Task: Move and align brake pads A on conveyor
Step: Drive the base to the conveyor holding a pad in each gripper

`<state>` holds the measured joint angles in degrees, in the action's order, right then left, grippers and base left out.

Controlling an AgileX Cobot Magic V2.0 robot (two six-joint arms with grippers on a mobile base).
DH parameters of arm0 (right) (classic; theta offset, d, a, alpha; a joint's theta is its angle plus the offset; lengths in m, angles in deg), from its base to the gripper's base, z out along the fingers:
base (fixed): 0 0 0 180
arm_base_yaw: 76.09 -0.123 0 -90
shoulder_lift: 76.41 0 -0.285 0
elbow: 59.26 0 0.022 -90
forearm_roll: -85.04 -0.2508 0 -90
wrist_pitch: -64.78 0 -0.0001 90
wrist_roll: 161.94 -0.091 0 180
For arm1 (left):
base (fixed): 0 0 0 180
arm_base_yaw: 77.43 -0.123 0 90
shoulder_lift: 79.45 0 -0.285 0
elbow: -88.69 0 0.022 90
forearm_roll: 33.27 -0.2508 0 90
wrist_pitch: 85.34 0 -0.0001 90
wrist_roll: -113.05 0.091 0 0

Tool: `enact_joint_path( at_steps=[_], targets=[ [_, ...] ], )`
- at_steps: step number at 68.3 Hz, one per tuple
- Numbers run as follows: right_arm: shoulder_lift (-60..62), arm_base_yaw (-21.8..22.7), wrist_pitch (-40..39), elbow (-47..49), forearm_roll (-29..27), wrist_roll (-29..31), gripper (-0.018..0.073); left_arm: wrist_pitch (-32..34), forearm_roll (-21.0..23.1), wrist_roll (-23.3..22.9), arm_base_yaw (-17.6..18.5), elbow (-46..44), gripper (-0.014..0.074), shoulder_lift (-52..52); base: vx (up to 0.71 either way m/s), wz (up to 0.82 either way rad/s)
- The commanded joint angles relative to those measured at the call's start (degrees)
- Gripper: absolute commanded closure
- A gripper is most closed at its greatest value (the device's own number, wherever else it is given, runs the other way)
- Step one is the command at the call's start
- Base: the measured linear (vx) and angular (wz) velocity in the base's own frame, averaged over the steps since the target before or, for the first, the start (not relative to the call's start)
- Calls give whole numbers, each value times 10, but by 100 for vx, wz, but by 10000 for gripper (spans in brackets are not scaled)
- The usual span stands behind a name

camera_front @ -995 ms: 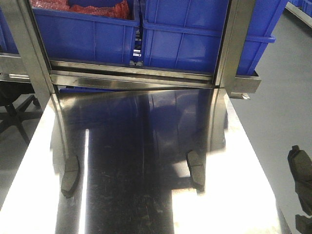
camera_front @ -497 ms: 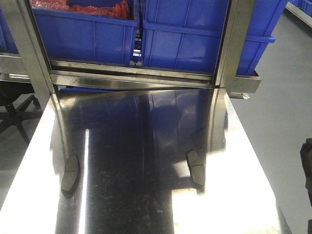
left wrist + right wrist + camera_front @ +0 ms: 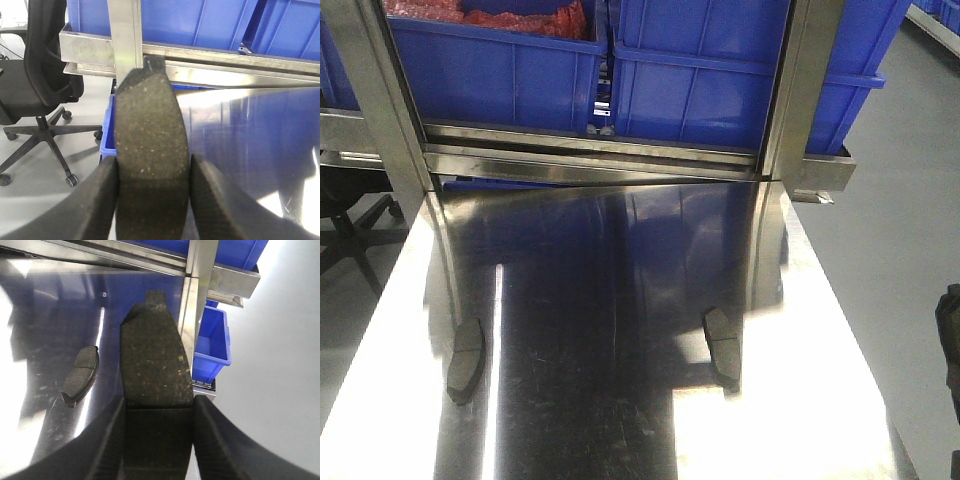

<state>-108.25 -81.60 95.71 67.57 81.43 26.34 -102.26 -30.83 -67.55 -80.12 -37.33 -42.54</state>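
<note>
Two brake pads lie flat on the shiny steel table (image 3: 620, 250): one at the left (image 3: 465, 360), one at the right (image 3: 723, 347). The right one also shows in the right wrist view (image 3: 80, 374). My left gripper (image 3: 152, 165) is shut on a third dark speckled brake pad (image 3: 150, 110), held above the table's left edge. My right gripper (image 3: 159, 407) is shut on a fourth brake pad (image 3: 155, 360), over the table's right edge. Only a dark sliver of the right arm (image 3: 951, 340) shows in the front view. The conveyor is out of view.
Blue bins (image 3: 700, 70) sit on a steel rack behind the table, with upright steel posts at the left (image 3: 380, 100) and right (image 3: 810, 90). A black office chair (image 3: 35, 85) stands left of the table. A small blue bin (image 3: 212, 345) is on the floor at the right.
The dark right arm at the front view's right edge has drawn further right and mostly out of frame. The two pads on the table have not moved.
</note>
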Motion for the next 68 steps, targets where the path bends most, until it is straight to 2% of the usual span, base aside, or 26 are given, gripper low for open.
enact_joint_path(
  at_steps=[1, 44, 68],
  targets=[
    [-2, 3, -51, 17, 0, -1, 555, 53, 5, -1, -1, -16, 493, 2, 0, 1],
    [-2, 3, -48, 17, 0, -1, 555, 53, 5, -1, -1, -16, 493, 2, -11, 11],
    [-2, 3, -47, 17, 0, 0, 555, 53, 5, -1, -1, -16, 493, 2, -12, 50]
  ],
)
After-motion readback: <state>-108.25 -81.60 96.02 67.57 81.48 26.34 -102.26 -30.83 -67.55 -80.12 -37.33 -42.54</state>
